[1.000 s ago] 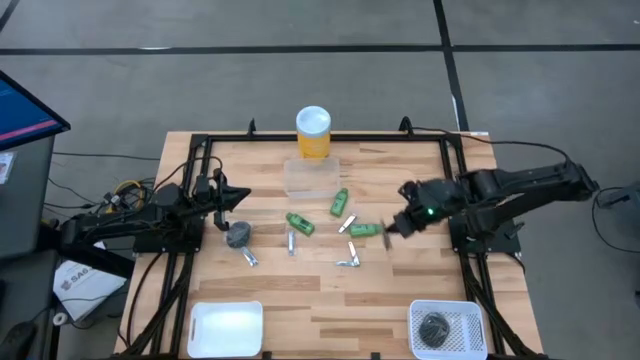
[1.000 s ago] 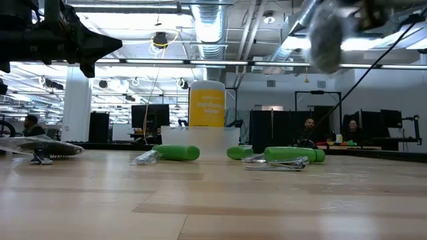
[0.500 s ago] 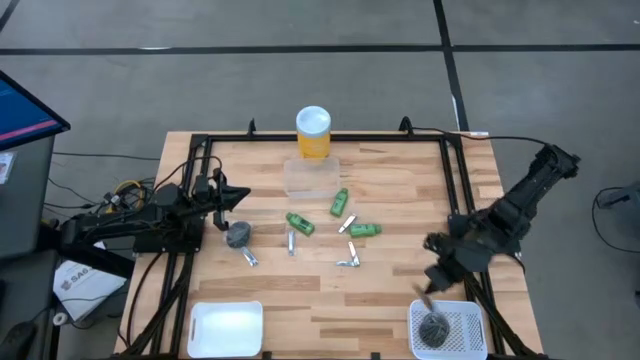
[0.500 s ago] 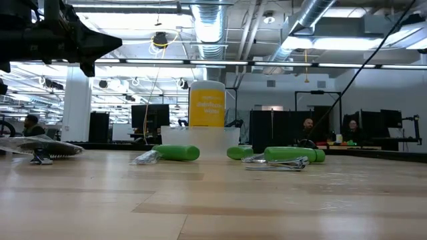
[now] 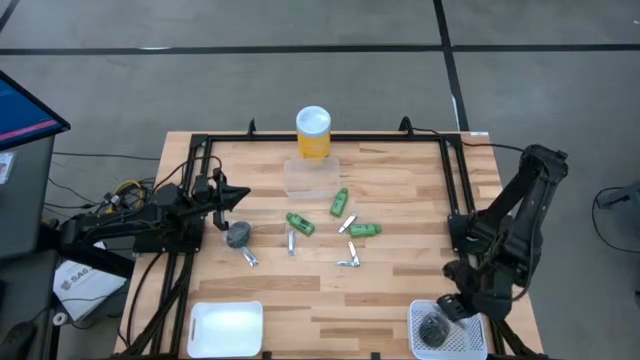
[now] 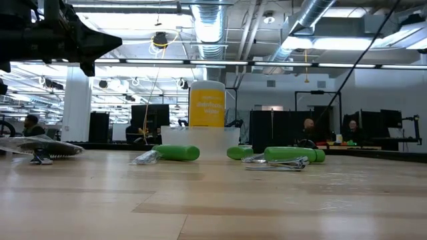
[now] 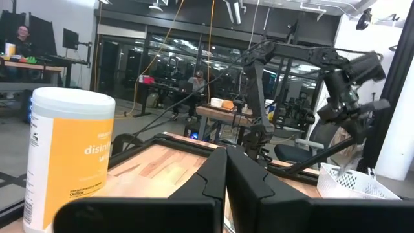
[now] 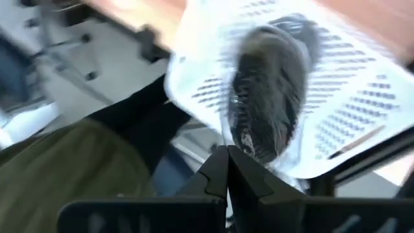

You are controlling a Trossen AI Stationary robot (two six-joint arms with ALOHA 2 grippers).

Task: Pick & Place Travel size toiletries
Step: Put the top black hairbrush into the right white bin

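From above, the right end effector (image 5: 452, 303) is hovering over the white basket (image 5: 447, 329) at the bench (image 5: 400, 285)'s near right corner, pinching a grey puff (image 5: 433, 327); the left end effector (image 5: 232, 196) is waiting closed and empty at the left edge. Green tubes (image 5: 300, 223) and metal pieces (image 5: 348, 262) are lying mid-bench. Releasing well means lowering until the puff is sitting inside the basket wall. At bench level, tubes (image 6: 177, 153) are lying before the yellow cylinder (image 6: 207, 105); the basket is out of frame. Through the right wrist, the puff (image 8: 268, 97) is blurring over the mesh (image 8: 349, 116), so its depth is hard to judge.
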